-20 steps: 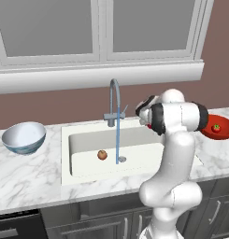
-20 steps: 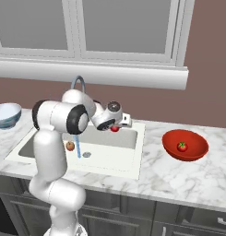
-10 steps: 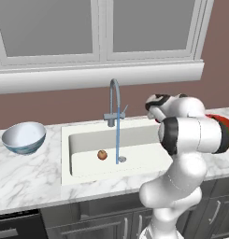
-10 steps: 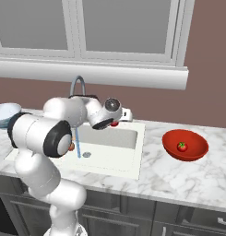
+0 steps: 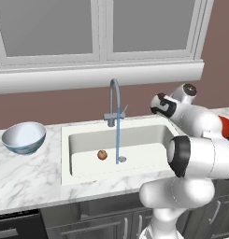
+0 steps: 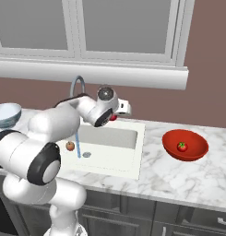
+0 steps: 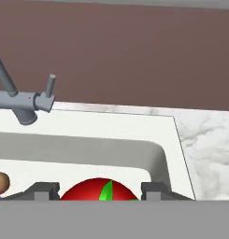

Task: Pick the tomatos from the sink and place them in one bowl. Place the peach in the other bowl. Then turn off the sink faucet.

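while the gripper (image 7: 101, 190) pinches a tomato (image 7: 100, 189) between its two dark tips at the bottom middle of the hand view, the red fruit with its green top sits snug between them. in the right base view the gripper (image 6: 118, 112) hangs above the right rim of the sink (image 6: 133, 159), with a speck of red just under it. in the left base view, a second ago it was over the basin, nearer the faucet; half a second ago it was already further right, and now the arm has swung on again toward the right of that frame. my reading: the carry to the red bowl is under way, perhaps halfway across.

further out, the red bowl (image 6: 169, 147) stands on the counter (image 6: 197, 177) at right centre and already holds the other tomato (image 6: 181, 146). the peach (image 5: 102, 154) lies on the sink floor, centre of the left base view, just left of the water stream. the faucet (image 5: 114, 100) runs on, so it is not yet shut off. the pale bowl (image 5: 23, 137) waits at the left edge, well apart from the sink.

left to do, as i judge it: drop this tomato, fetch the peach, close the faucet.
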{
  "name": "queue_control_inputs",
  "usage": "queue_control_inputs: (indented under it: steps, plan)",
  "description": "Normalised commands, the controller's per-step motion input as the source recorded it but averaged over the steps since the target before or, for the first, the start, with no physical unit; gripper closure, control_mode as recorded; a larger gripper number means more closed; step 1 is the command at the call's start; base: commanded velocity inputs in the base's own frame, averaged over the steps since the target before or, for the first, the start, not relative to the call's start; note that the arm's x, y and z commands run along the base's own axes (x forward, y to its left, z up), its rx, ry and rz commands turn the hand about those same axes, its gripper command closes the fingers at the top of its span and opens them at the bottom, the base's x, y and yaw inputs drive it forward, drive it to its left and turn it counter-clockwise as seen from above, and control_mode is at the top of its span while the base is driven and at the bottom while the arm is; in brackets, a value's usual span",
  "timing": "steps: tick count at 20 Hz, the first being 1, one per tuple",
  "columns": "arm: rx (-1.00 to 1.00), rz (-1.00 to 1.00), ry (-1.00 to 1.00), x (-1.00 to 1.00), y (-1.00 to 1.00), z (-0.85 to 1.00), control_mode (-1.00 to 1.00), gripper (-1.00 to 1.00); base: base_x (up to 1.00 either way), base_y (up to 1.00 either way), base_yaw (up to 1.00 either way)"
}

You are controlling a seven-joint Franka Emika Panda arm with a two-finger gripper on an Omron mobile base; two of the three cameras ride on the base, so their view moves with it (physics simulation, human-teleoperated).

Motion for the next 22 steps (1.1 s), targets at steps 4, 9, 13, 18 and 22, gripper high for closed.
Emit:
queue_control_inputs:
  steps: [4,9,13,18,22]
  plan:
    - [-0.03,-0.09,0.20,-0.15,0.00,0.69,-1.00,1.00,0.00,0.00,0.00]
    - [-0.01,-0.06,0.11,-0.07,-0.06,0.20,-1.00,1.00,0.00,0.00,0.00]
    - [0.00,-0.02,0.00,0.00,-0.32,0.00,-1.00,1.00,0.00,0.00,0.00]
    - [0.00,0.00,-0.05,0.00,-0.40,-0.01,-1.00,1.00,0.00,0.00,0.00]
    - [0.00,0.00,-0.10,-0.01,-0.40,-0.04,-1.00,1.00,0.00,0.00,0.00]
